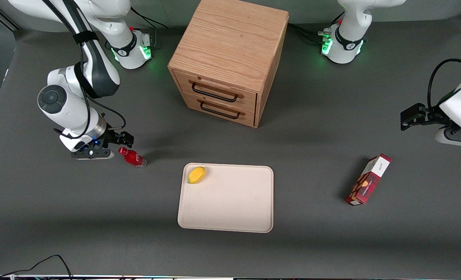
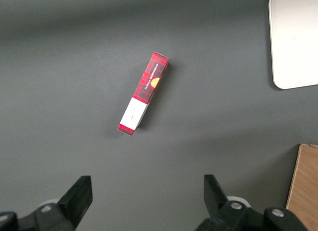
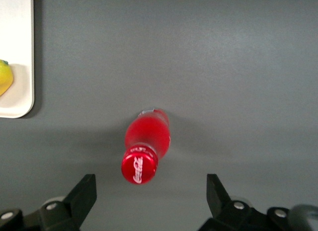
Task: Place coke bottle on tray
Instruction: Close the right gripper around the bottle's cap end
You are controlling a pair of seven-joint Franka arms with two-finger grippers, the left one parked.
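Coke bottle point(image 3: 144, 146), the small red plastic one, is standing loose on the bench toward the working arm's end, off the cream rectangular tray point(image 1: 230, 210). Your gripper point(image 3: 146, 201) is hovering over its cap, fingers apart; closing off-centre, you're risking tipping it.

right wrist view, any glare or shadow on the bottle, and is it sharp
Right wrist view: coke bottle sharp, cap lettering readable, soft shadow beside it, no glare, open gripper straddling it. Front view: bottle small, soft shadow bands cross the table.

One bottle point(image 1: 132, 157), tray point(image 1: 230, 206), fruit point(image 1: 196, 174), carton point(image 1: 368, 179), cabinet point(image 1: 230, 58).
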